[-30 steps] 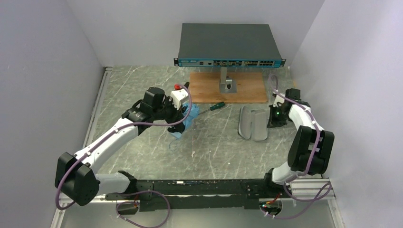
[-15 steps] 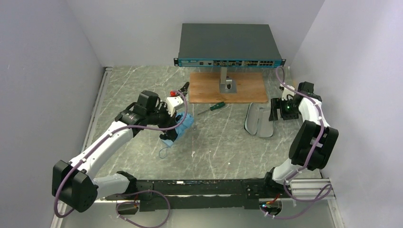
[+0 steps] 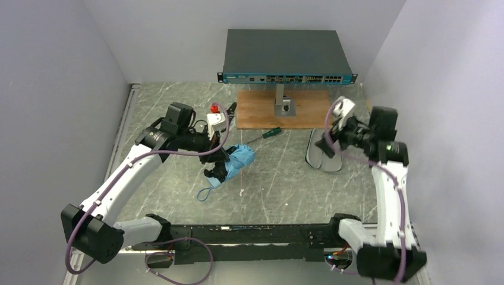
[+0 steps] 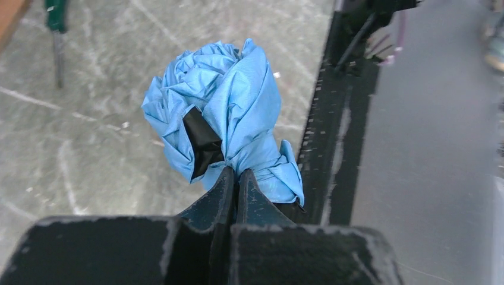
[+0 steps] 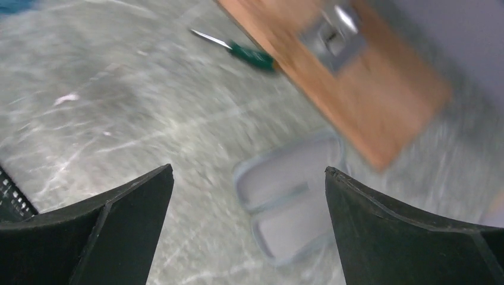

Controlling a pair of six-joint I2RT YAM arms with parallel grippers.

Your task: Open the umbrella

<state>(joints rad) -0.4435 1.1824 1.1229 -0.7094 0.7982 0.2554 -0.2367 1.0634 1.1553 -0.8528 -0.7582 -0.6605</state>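
Folded umbrella, canopy bunched and unopened.
The umbrella (image 3: 241, 159) is a crumpled sky-blue bundle with a black patch (image 4: 204, 139) showing among its folds. It sits aslant near the middle of the bench (image 3: 279, 184). Its rounded canopy end points toward 1 o'clock and its narrow end toward 7 o'clock, where a thin loop strap (image 3: 204, 193) trails. The left gripper (image 4: 236, 178) is pinched tight on the fabric at that narrow end.

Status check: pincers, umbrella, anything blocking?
Left pincer shut on umbrella, canopy bundled. Right pincer open, empty, by grey case. Nothing blocking.
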